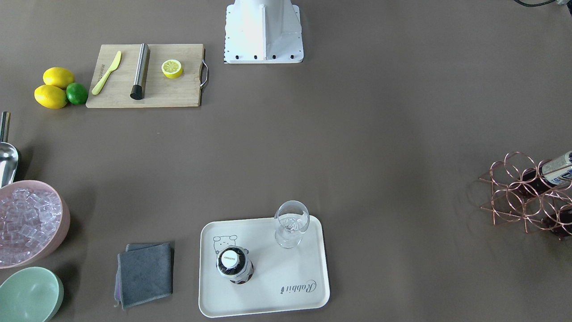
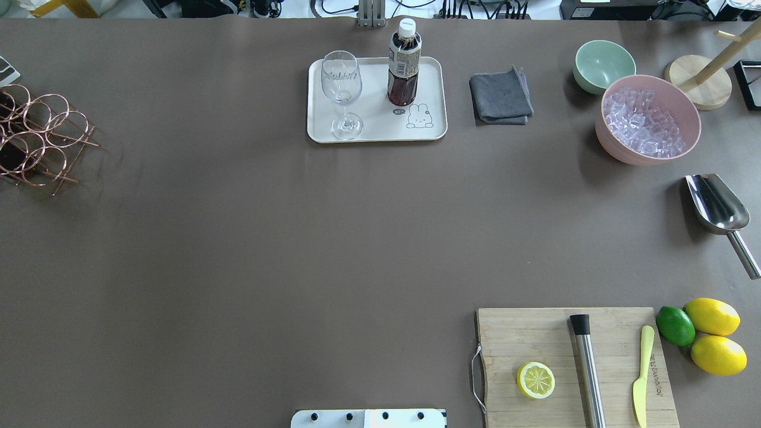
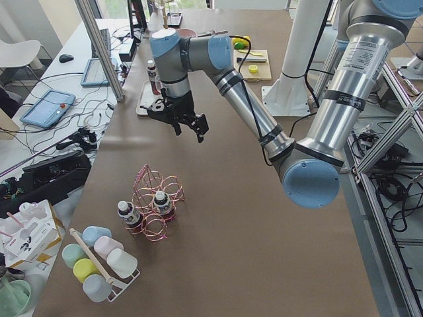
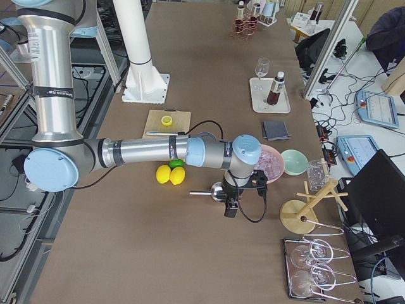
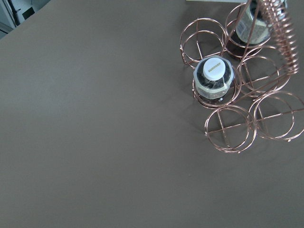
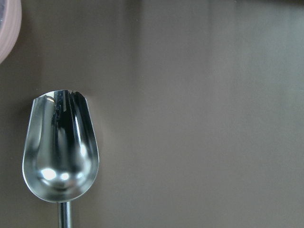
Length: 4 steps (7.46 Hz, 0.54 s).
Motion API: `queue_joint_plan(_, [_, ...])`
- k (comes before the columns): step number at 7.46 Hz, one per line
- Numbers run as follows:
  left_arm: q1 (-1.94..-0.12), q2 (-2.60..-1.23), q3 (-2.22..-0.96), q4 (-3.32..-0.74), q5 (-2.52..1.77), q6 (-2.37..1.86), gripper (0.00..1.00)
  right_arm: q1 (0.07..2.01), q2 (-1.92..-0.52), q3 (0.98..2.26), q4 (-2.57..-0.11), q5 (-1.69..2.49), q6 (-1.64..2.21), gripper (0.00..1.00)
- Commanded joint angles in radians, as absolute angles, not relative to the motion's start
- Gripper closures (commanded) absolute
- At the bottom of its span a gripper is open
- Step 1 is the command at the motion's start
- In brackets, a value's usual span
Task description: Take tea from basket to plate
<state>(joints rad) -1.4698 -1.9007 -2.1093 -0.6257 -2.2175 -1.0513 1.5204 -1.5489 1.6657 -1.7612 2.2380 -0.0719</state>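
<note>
One tea [image 2: 405, 65] is seen standing upright on the plate [image 2: 374, 122], which is set at the middle of the counter's edge opposite the robot's base. It is placed just beside the wine glass [image 2: 340, 89] yet apart from it, presumably so that neither is knocked. The basket [image 3: 153, 198] is kept at the counter's end on the robot's left. Two more bottles [image 5: 214, 80] are held upright in its ring cells, caps up, which is judged to leave them open to a grasp from above. With one tea already on the plate, the transfer is judged done or nearly so. The left fingers [image 3: 199, 127] are hung above bare counter between basket and plate, touching nothing, and no bottle is seen in them. They are parted wide. The right fingers [image 4: 230, 208] are held above the metal scoop [image 6: 59, 152] near the counter's right end, well apart from the task's things, and they are wide open too.
</note>
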Motion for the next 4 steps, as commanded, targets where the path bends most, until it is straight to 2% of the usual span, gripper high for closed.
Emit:
queue_joint_plan(1, [-1.519,-1.740,-2.145,-0.635,-2.241,-0.690,0.01,1.529,-1.560,1.609,-1.671,2.244,-0.069,0.00])
queue_joint_plan(4, [-1.626,-1.587,-2.108,-0.710,-2.247,-0.405,0.01,1.526,-1.551,1.592,-1.655,2.249,-0.069,0.00])
